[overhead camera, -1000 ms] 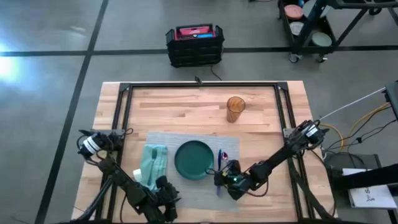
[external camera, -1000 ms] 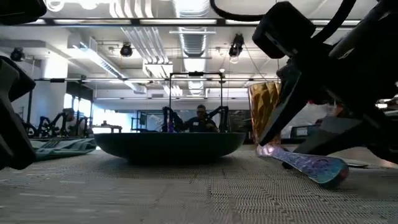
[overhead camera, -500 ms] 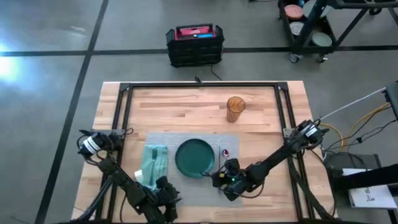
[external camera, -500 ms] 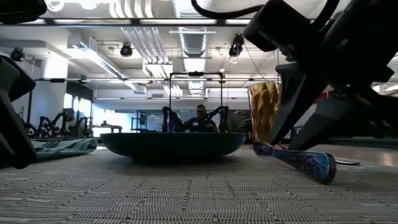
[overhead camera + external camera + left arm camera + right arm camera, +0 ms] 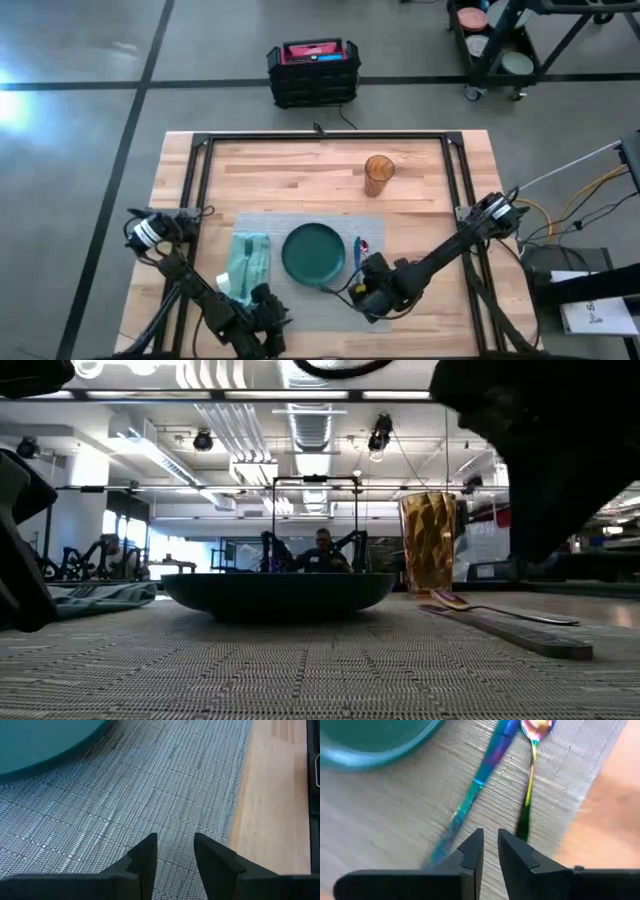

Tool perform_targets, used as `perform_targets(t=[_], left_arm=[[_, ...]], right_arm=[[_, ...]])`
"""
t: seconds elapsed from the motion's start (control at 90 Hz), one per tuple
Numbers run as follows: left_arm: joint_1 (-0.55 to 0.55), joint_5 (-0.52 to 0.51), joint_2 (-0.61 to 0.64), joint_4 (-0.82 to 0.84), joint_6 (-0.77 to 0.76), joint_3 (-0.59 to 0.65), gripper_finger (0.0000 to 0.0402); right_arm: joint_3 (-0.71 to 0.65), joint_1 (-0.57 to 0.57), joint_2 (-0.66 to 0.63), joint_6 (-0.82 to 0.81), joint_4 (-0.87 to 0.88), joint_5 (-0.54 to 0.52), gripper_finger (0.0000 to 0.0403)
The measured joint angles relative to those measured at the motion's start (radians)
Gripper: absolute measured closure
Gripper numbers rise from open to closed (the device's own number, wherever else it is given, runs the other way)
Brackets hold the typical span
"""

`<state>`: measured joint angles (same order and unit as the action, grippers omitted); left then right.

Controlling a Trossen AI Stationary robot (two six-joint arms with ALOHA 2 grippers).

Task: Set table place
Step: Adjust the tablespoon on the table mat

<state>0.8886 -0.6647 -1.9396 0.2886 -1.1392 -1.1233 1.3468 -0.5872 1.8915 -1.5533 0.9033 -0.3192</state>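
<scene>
Dark fingers of the right gripper (image 5: 490,847) stand slightly apart, holding nothing, above the grey woven placemat (image 5: 300,222) at lower centre of the high view. Just beyond them lie two utensils: one iridescent blue knife (image 5: 477,785) and one iridescent spoon (image 5: 532,750), side by side, not touching. One dark green plate (image 5: 313,254) sits mid-mat, the utensils just to its right. One teal napkin (image 5: 246,262) lies on the mat's left part. The left gripper (image 5: 175,852), fingers slightly apart and empty, hovers over the mat's lower left. One amber glass (image 5: 378,175) stands on the wooden table (image 5: 290,170), upper right of the mat.
</scene>
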Motion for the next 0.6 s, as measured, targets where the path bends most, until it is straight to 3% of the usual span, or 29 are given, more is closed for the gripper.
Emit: perform_targets(t=[0.067, 0.278, 0.6], left_arm=[[0.0, 0.0, 0.0, -0.002, 0.004, 0.0, 0.0287], [0.0, 0.0, 0.0, -0.005, 0.005, 0.0, 0.0287], [0.0, -0.004, 0.0, -0.005, 0.009, 0.0, 0.0287]], right_arm=[[-0.007, 0.004, 0.0, 0.094, -0.006, 0.006, 0.0369], [-0.075, 0.032, 0.0, 0.178, -0.046, 0.052, 0.0399], [-0.164, 0.04, 0.0, 0.166, -0.152, 0.074, 0.0402]])
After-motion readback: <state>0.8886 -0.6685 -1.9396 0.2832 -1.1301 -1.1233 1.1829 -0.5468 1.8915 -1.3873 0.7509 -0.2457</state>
